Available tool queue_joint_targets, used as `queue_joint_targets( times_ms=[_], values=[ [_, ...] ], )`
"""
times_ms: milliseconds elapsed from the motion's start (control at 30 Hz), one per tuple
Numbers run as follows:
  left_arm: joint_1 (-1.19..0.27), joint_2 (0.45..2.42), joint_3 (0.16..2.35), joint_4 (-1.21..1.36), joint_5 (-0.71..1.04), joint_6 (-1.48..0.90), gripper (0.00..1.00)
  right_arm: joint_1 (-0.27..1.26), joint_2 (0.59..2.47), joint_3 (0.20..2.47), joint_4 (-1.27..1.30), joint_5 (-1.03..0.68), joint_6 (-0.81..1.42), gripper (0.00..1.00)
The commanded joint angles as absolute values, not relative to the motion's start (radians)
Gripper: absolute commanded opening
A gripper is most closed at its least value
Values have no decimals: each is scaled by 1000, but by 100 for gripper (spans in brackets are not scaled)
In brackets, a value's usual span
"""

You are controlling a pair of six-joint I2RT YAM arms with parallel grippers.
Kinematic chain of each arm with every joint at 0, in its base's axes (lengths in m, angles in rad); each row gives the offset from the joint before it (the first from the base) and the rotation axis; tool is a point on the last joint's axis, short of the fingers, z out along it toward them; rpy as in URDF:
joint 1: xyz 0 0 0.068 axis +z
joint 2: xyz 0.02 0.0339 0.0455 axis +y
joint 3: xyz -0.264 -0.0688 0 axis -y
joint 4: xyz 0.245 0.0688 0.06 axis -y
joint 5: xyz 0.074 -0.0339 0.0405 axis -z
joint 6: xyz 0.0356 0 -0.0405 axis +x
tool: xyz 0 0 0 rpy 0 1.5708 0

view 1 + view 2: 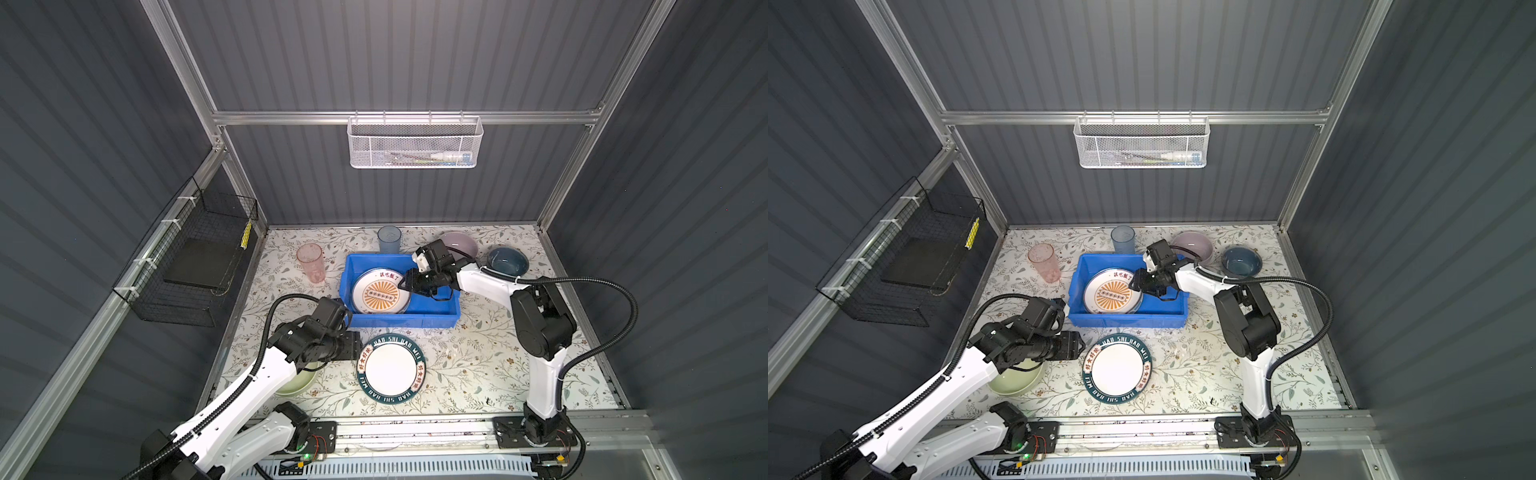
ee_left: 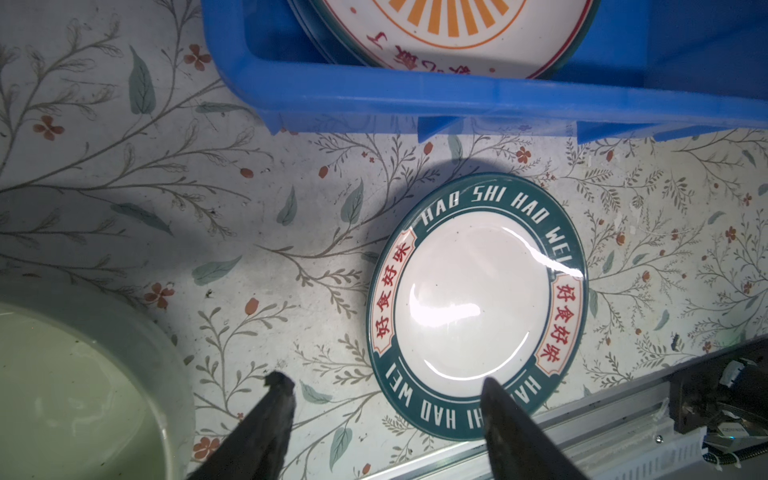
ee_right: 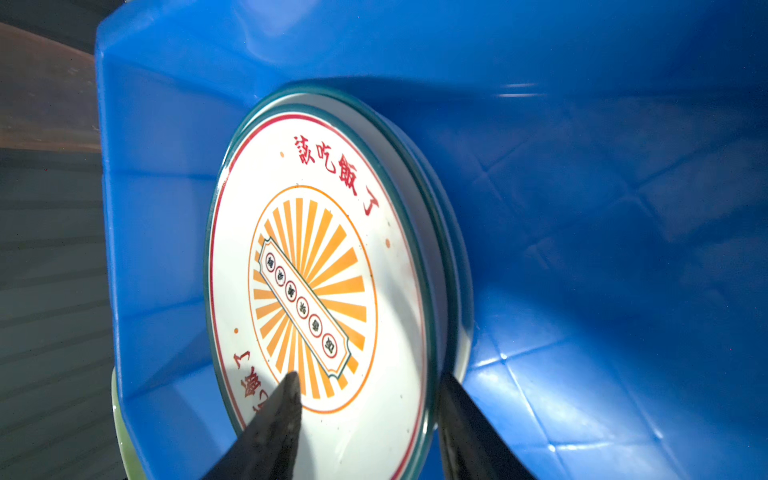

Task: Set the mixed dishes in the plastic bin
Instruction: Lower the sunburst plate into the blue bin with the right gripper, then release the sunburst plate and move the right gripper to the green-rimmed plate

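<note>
- the right gripper (image 1: 405, 284) (image 3: 368, 386) reaches into the blue plastic bin (image 1: 399, 320) from the right. its two black fingers are spread apart and straddle the right-hand rim of the emblem plate (image 1: 376, 293) (white, with an orange sunburst and red characters).
- in the right wrist view, one finger (image 3: 282, 407) lies over the plate's face and the other sits outside its rim. bare plate shows between them, so the plate is not pinched. i cannot tell whether either finger touches it.
- the emblem plate lies in the left half of the bin, and a second rim (image 3: 461, 299) shows just beneath it.
- the left gripper (image 1: 358, 347) (image 2: 384, 382) hovers over the floral table cover (image 1: 478, 365), in front of the bin's near left corner. its fingers are spread wide with nothing held between them.
- the left gripper points at the left edge of the lettered plate (image 1: 390, 368), which is white with a dark rim. this plate lies flat on the table just in front of the bin.
- the green bowl (image 1: 297, 382) sits under the left arm (image 1: 249, 386) and is partly hidden by it.
- the pink tumbler (image 1: 311, 262) stands upright to the left of the bin.
- the blue tumbler (image 1: 389, 239) stands just behind the bin's back wall.
- the pink bowl (image 1: 461, 243) sits behind the right gripper's wrist, partly covered, and the dark-blue bowl (image 1: 508, 259) sits to its right.
- a white mesh basket (image 1: 415, 143) hangs on the back wall, and a black wire basket (image 1: 191, 262) hangs on the left wall.
</note>
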State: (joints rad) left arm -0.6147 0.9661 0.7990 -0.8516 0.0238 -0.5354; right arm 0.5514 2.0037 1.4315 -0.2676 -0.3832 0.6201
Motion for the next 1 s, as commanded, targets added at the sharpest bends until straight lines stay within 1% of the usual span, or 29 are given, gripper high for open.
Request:
queue_joint_targets(
  times_ms=[0,133,200,400,700,867,967],
  values=[
    [-620,960,786,-851,41,-543,72,552,1956,1425,-289,-359,606,55],
    [-620,958,783,-850,43,-546,73,552,1944,1423,-307,-347,600,56],
    [-620,959,784,-849,44,-546,73,553,1933,1417,-309,-307,595,57],
    [-620,965,776,-841,52,-546,74,554,1860,1374,-317,-296,577,59],
    [-620,1005,750,-802,69,-559,73,559,1585,1178,-368,-265,542,62],
    [-620,1028,732,-783,70,-566,69,561,1393,1018,-353,-287,557,63],
    [-620,1041,716,-765,75,-572,64,566,1289,931,-353,-290,570,63]
  ],
)
